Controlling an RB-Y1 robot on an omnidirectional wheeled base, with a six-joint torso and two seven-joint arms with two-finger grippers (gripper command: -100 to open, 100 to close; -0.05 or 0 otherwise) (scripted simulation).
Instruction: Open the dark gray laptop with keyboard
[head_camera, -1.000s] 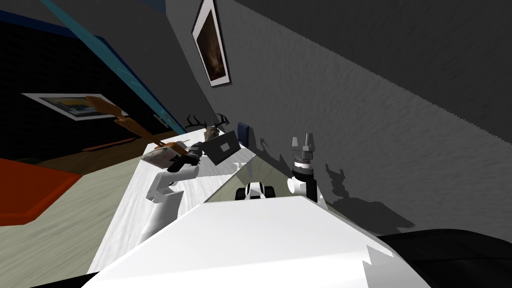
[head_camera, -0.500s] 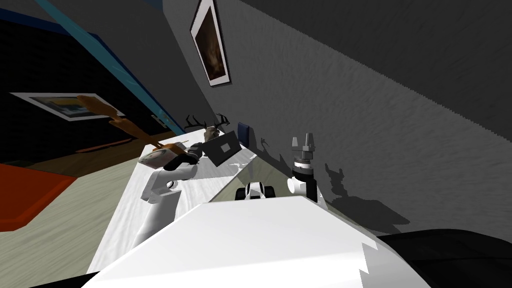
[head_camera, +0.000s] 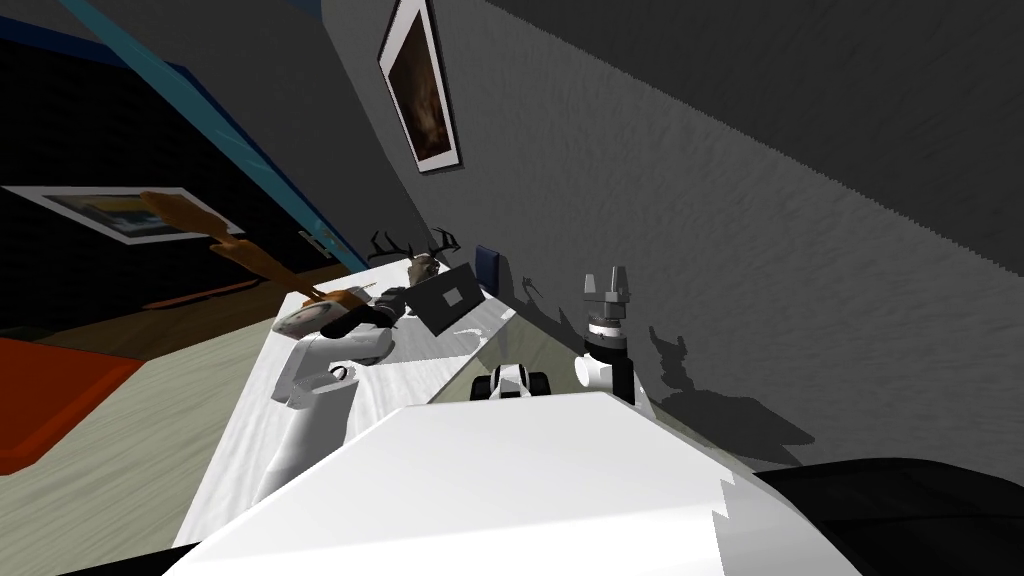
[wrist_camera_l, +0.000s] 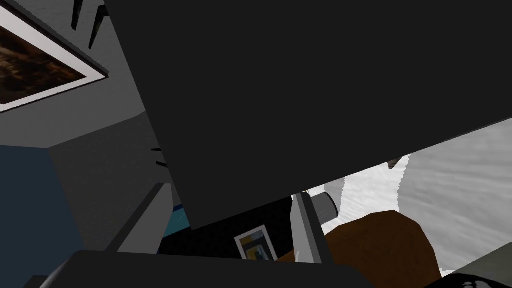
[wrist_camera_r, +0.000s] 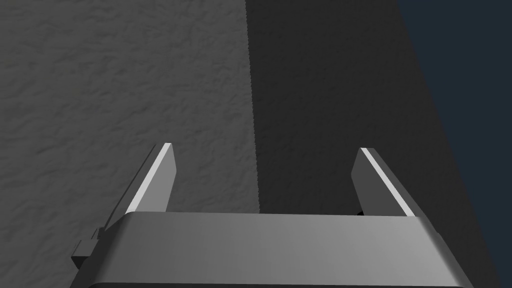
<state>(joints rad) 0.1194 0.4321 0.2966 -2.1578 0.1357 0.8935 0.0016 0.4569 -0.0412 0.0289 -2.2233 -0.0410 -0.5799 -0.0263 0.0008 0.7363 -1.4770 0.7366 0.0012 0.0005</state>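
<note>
Dark grey slab-like laptop (head_camera: 445, 297) on white desk (head_camera: 250, 420) by wall, lid tilted up. Left hand (wrist_camera_l: 230, 192) spread wide astride lid edge; opening seemingly underway. Next: likely swinging lid further back. Right hand (wrist_camera_r: 262, 147) wide, idle.

I can read no text, number or brand anywhere. The laptop (head_camera: 436, 304) has a plain pale rectangle on its lid, with no letters I can make out. The framed picture (head_camera: 420, 85) above the laptop shows no writing.

White desk (head_camera: 235, 450), dark laptop (head_camera: 447, 297) and antlered figurine (head_camera: 420, 262) on it
</note>
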